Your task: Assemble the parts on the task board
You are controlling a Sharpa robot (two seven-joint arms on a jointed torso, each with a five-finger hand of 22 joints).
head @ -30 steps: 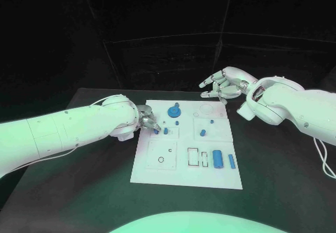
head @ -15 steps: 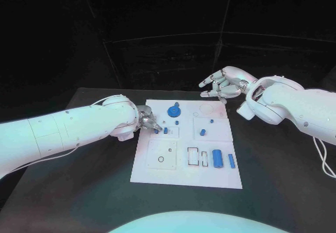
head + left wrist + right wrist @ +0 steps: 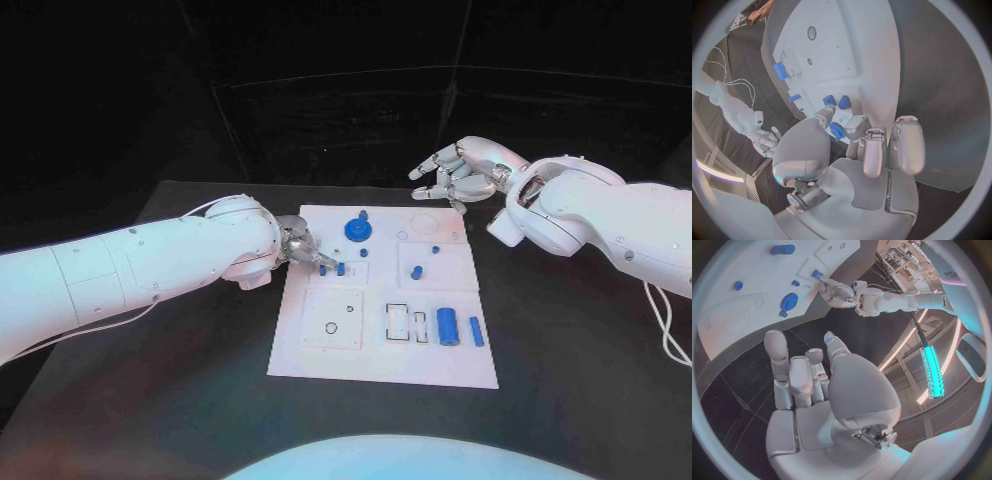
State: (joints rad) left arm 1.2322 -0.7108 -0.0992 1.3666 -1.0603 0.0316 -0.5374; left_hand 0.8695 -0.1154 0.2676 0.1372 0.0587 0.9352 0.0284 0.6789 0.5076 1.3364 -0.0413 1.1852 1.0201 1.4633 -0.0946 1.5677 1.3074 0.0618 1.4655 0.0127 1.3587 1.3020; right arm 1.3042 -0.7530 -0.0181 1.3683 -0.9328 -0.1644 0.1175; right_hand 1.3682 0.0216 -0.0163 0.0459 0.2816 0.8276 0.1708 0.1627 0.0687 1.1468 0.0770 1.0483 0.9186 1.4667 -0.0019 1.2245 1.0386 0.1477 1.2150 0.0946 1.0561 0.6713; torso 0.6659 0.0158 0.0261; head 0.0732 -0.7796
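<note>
Black bench point(image 3: 577, 350) and dark walls frame our workspace, with the white task board point(image 3: 382, 355) lying in the middle.

Starting from our left robot hand point(image 3: 304, 249): it sits low at the board's left edge, its fingertips point(image 3: 831, 114) right beside two short blue pegs point(image 3: 340, 268) standing in the board. We judge this to be a release after an insertion.

Our right robot hand point(image 3: 459, 172) hovers above the bench just beyond the board's far right corner, its fingers loosely apart and holding nothing.

Further out on the board we see a blue gear point(image 3: 356, 232) near the far edge, a small blue piece point(image 3: 415, 271) mid-board, and a blue cylinder point(image 3: 449, 326) with a slim blue bar point(image 3: 477, 331) beside it toward the near right. Empty outlined recesses lie next to them.

What could go wrong: crowded fingers could knock the neighbouring pegs, and sideways pressure at the edge might slide the board on the smooth bench.
</note>
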